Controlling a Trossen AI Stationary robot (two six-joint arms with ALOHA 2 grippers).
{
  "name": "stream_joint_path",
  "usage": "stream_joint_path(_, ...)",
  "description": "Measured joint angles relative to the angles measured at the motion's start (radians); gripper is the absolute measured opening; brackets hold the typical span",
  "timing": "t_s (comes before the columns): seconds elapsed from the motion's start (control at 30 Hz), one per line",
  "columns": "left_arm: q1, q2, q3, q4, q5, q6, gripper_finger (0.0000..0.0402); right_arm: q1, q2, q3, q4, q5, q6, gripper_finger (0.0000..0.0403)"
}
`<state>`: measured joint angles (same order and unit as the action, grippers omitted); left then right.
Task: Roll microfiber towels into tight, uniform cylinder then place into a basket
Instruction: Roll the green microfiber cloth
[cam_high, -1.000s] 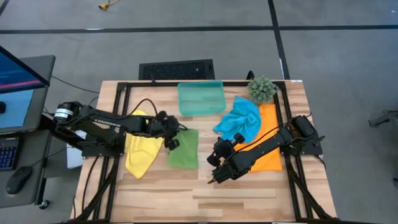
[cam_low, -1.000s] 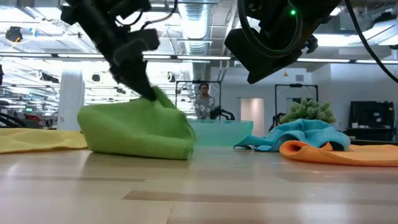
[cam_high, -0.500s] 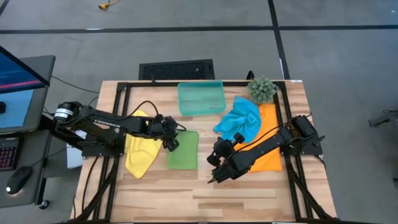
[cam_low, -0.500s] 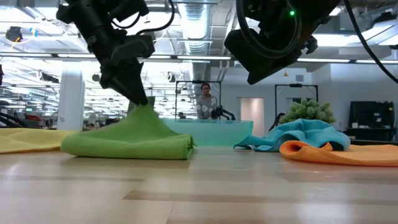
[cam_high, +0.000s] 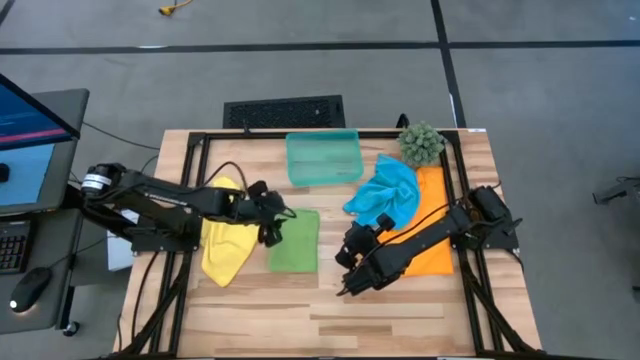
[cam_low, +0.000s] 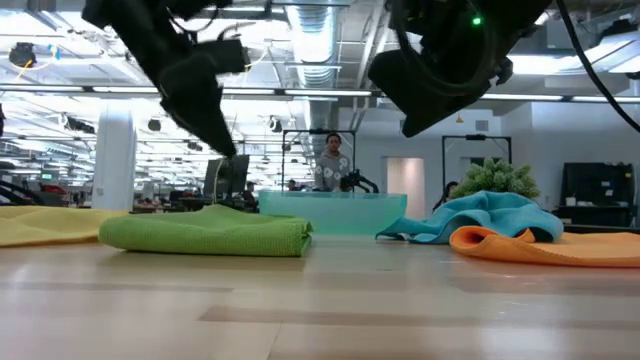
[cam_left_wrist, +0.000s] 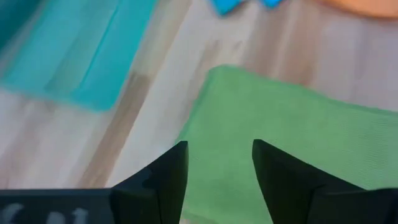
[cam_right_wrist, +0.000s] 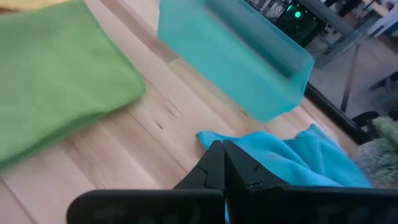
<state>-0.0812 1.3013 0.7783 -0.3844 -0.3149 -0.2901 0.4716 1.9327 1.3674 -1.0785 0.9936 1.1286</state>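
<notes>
Fingers (cam_left_wrist: 168, 180) of the left gripper (cam_left_wrist: 217, 177) gape above the green towel (cam_high: 295, 240); right gripper (cam_right_wrist: 222, 163) pinched shut, empty.

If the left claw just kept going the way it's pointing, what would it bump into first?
Most likely the green towel: the left gripper is open just above it, angled down at the cloth. Depth is hard to judge.

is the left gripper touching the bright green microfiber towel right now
Apart. In the low view the left gripper hangs above the flat bright green microfiber towel, background visible between them.
</notes>
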Motion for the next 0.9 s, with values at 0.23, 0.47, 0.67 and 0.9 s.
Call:
stream_joint_path(0.23, -0.218, -0.028, -0.059, 0.113, -0.046, 0.043, 0.0171, 0.074, 0.000, 0.000, -0.162, -0.001, 0.116, 0.0012)
stream_joint_path(0.47, -0.402, -0.012, -0.188, 0.275, -0.166, -0.005, 0.0171, 0.139, 0.000, -0.062, -0.126, -0.071, 0.152, 0.0012)
stream_joint_path(0.67, -0.517, -0.012, -0.255, 0.377, -0.171, 0.033, 0.0171, 0.121, 0.001, -0.168, 0.069, -0.096, 0.009, 0.0012)
stream_joint_path(0.9, -0.541, 0.022, -0.314, 0.449, -0.160, 0.087, 0.0171, 0.054, 0.001, -0.181, 0.416, -0.206, -0.461, 0.0012)
